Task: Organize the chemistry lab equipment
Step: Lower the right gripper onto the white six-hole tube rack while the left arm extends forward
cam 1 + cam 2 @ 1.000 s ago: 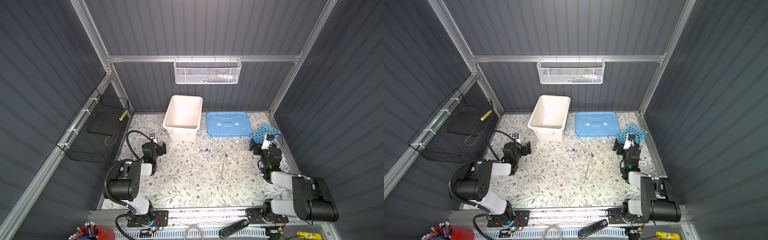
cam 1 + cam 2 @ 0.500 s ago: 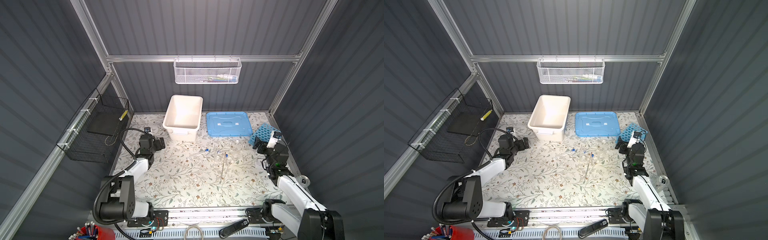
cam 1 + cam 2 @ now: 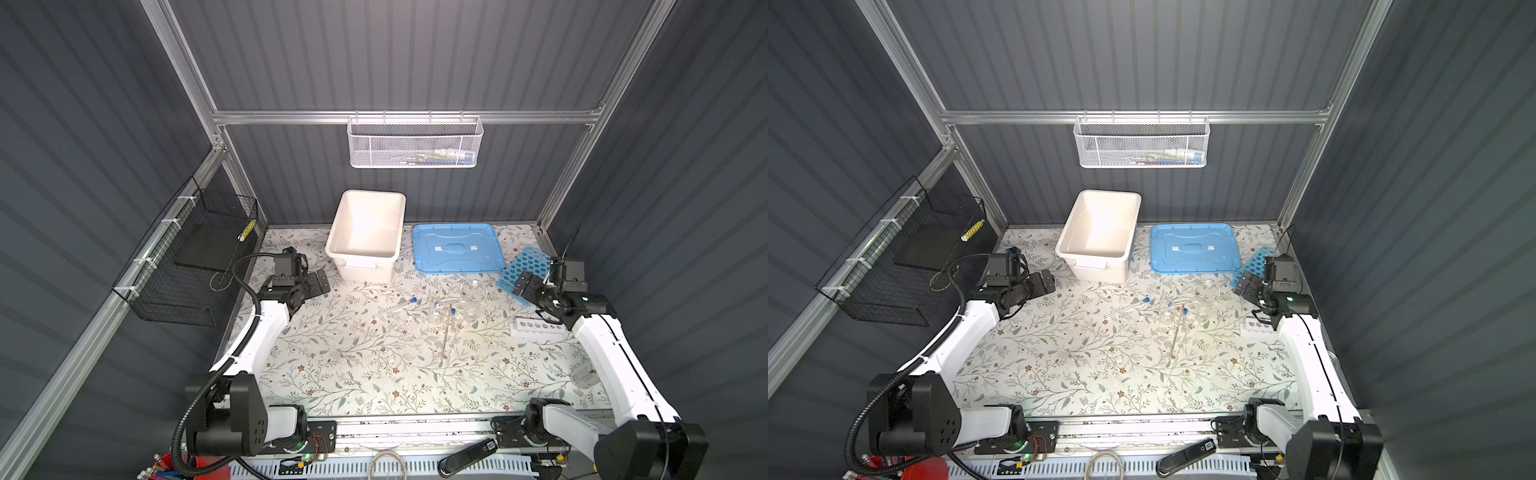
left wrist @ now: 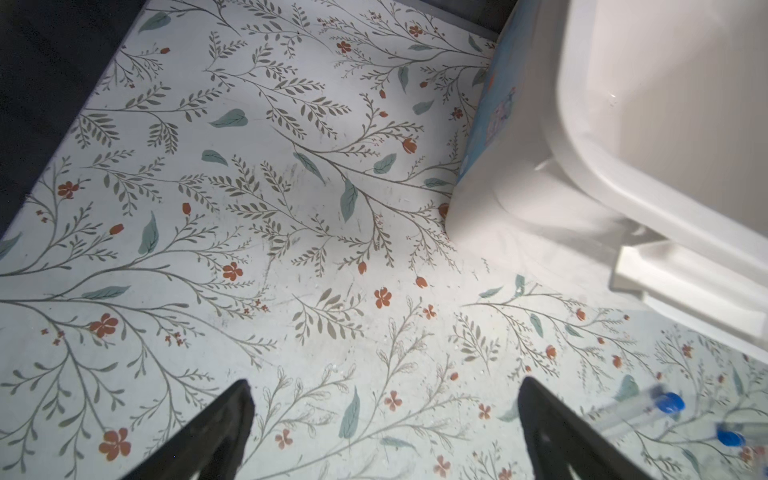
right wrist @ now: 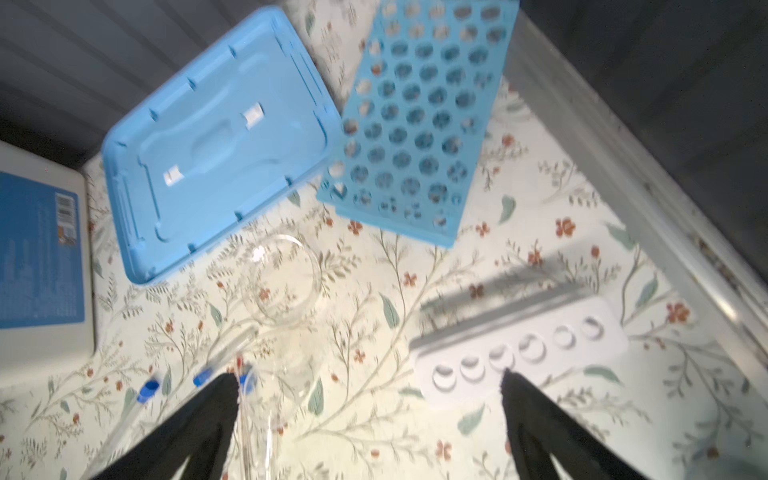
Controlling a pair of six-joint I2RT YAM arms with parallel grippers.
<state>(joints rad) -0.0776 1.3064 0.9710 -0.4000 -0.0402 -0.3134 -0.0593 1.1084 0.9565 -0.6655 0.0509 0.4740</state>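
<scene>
A sky-blue plastic rack, pierced by many round holes, is seen. The left tool and right tool are held wide apart, empty.

Blue-capped test tubes on floral mat; white tub near.

**Fig.** Robot test cell, lab-type; not a home or shop. Evidence: dark ribbed panels on alu. frame close 3 sides. Left arm & right arm are mounted on a front rail w/ bare electronics. Table has a floral cover. Storage is wire only: white basket on back bar, black basket on left wall. Bench stock is chem. kit: blue rack, white rack, capped tubes, clear beakers; plus tub & lid.
</scene>
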